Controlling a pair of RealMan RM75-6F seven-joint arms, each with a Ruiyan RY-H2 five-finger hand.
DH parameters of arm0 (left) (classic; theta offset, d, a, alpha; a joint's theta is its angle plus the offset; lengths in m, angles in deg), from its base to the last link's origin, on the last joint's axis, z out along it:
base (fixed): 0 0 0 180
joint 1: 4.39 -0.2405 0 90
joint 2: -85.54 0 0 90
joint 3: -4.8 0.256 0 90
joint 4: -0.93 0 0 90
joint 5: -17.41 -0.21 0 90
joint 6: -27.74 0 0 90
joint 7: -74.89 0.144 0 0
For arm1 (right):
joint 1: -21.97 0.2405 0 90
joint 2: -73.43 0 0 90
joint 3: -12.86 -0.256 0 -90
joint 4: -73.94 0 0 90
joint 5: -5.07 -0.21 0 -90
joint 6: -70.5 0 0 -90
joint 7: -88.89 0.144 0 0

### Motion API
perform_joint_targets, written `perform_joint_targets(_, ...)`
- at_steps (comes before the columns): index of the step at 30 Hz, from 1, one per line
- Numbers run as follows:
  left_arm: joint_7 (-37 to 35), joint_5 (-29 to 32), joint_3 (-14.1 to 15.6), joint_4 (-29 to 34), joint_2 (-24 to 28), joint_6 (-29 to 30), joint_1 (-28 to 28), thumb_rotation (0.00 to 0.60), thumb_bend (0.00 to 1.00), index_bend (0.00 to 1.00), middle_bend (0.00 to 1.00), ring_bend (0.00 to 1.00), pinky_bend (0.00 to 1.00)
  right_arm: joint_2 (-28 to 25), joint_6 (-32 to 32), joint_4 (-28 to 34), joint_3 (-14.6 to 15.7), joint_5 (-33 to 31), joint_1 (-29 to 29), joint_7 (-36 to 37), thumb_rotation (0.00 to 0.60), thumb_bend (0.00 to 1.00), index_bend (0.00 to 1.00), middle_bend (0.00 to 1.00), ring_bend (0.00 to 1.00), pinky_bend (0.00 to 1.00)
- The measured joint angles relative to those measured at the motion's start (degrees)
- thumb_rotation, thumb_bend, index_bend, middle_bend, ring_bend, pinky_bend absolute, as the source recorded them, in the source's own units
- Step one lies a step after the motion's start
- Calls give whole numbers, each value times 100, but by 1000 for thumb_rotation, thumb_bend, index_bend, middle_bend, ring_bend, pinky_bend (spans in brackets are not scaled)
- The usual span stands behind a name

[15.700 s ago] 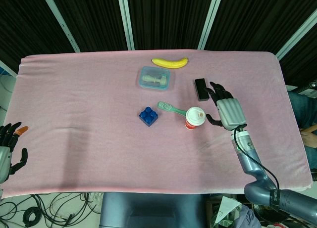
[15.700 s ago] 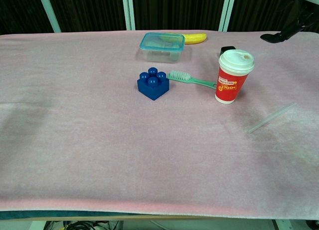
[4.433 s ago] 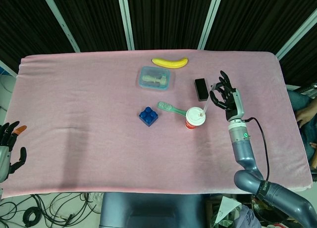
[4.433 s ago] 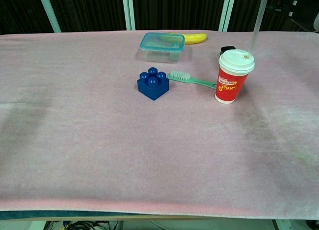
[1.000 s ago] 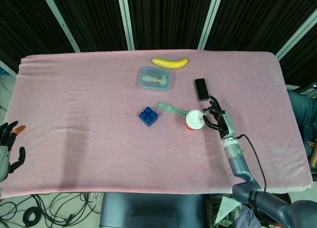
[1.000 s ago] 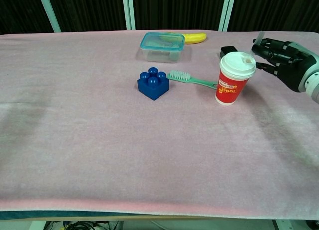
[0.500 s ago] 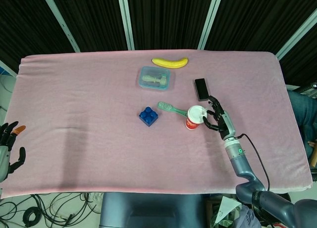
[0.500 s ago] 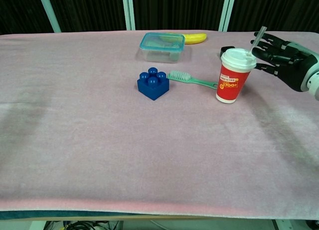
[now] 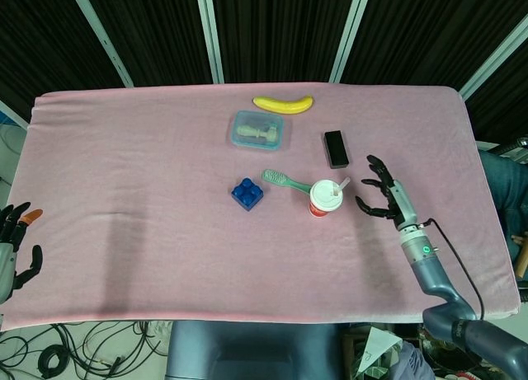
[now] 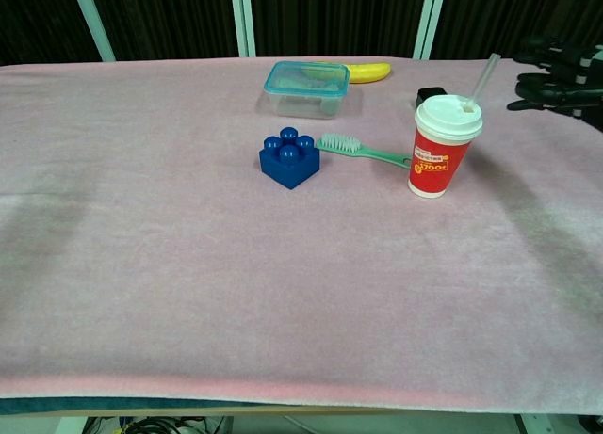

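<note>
Risk first, as I judge it: red paper cup w/ white lid (image 9: 325, 197) is tall and light, standing upright on the pink cloth-covered table (image 9: 148, 232), w/ a thin clear straw (image 10: 483, 76) poking out of the lid and leaning toward the robot's right. Any sideways sweep by the hand nearest it could catch that straw and lever the cup over; soft cloth under it gives little footing. If it tips toward the robot's left it lands on the green toothbrush (image 9: 285, 180), whose handle end looks to touch the cup's base or lie just beside it, can't tell which.

Going left to right: left hand (image 9: 11, 248) sits off the table's near-left edge, fingers spread, holding nothing, well apart from everything. Mid-table is a blue toy brick w/ round studs (image 9: 247, 193), then the toothbrush running from beside the brick toward the cup. Behind those, a clear lidded plastic box (image 9: 257, 130) and a yellow banana (image 9: 283, 104) near the far edge; small black block (image 9: 334, 148) lies behind the cup. Cup itself stands approx. centre-right.

Right hand (image 9: 386, 199) is just past the cup on the robot's right, apart from it, not touching cup or straw, fingers fanned out and empty; chest view shows only its dark fingertips (image 10: 556, 81) at the frame's edge.
</note>
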Motion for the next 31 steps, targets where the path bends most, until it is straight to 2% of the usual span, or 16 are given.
perform_joint_targets(4, 73, -33, 11, -20, 1, 2, 7, 600, 579, 196, 86, 22, 0, -532, -75, 388, 75, -85, -171, -1138, 600, 265, 0, 0, 0, 179)
perform_joint_targets(7, 167, -82, 32, -34, -20, 12, 11, 600, 579, 196, 86, 22, 0, -863, -277, 709, 121, -181, -344, -2285, 600, 265, 0, 0, 0, 179)
perform_joint_targets(14, 207, -59, 56, 28, 1, -12, 0, 600, 579, 196, 88, 22, 0, -1510, -1222, 1743, 320, -304, -908, -5406, 600, 265, 0, 0, 0, 179)
perform_joint_targets(17, 202, -53, 61, 48, 18, -21, -3, 600, 579, 196, 89, 22, 0, -1728, -1801, 2250, 482, -250, -1240, -6423, 600, 265, 0, 0, 0, 179)
perform_joint_targets(23, 188, -90, 71, 59, 28, -1, -8, 600, 579, 196, 91, 22, 0, -1873, -2659, 2758, 933, -31, -1910, -7817, 600, 265, 0, 0, 0, 179)
perform_joint_targets(26, 183, -126, 78, 56, 28, 19, -10, 600, 579, 196, 93, 22, 0, -1833, -2855, 2840, 1088, 26, -2134, -8047, 600, 265, 0, 0, 0, 179)
perform_joint_targets(31, 142, -213, 102, 22, 13, 78, -21, 600, 578, 196, 93, 22, 0, -1667, -2912, 2716, 1164, 89, -2246, -8034, 600, 265, 0, 0, 0, 179)
